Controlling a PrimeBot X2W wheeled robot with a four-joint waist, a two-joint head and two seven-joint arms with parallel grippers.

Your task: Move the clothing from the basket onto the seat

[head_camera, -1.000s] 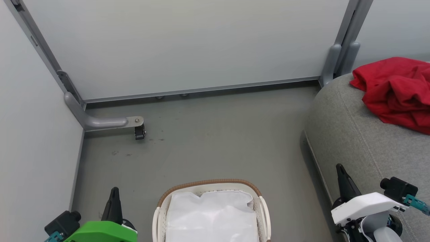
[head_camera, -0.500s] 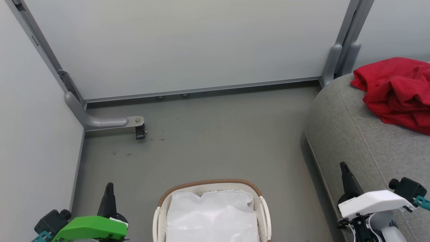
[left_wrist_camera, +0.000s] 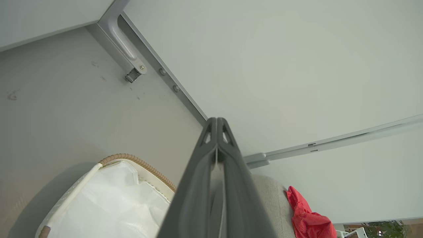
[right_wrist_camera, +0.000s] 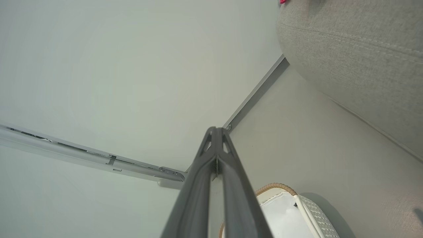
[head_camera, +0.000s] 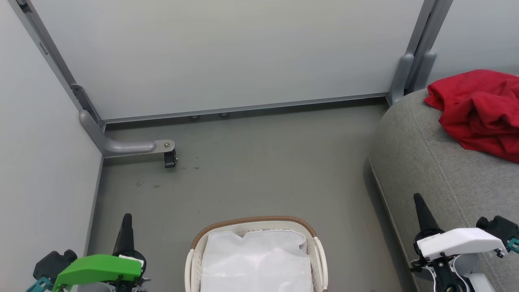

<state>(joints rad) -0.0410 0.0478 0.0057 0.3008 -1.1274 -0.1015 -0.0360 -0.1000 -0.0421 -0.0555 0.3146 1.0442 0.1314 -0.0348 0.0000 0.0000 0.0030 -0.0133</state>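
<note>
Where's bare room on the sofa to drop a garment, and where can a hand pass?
The sofa is bare at its near end, between the red clothing and the right hand. The floor is open between the basket, back wall and sofa. Crowded: the sofa's far end under the clothing, and the wheeled bracket.

"That sofa (head_camera: pixel 425 162), what's it covered in?"

"Coarse grey woven cloth, matt, with stitched seams. The red clothing (head_camera: pixel 478 105) is softer cloth, dull and crumpled."

"And the basket (head_camera: pixel 194 265)?"

"Off-white perforated plastic with a slight sheen. Its rim (head_camera: pixel 251 221) is a brown weave, and the liner (head_camera: pixel 255 259) is thin, creased white cloth."

"The floor (head_camera: pixel 263 162)?"

"Smooth, matt grey, a little scuffed. The wall panels (head_camera: pixel 223 52) are smooth and pale, and the bracket (head_camera: pixel 121 147) looks like painted metal. The left claw (head_camera: pixel 127 217) and right claw (head_camera: pixel 417 197) are matt dark plastic."
</note>
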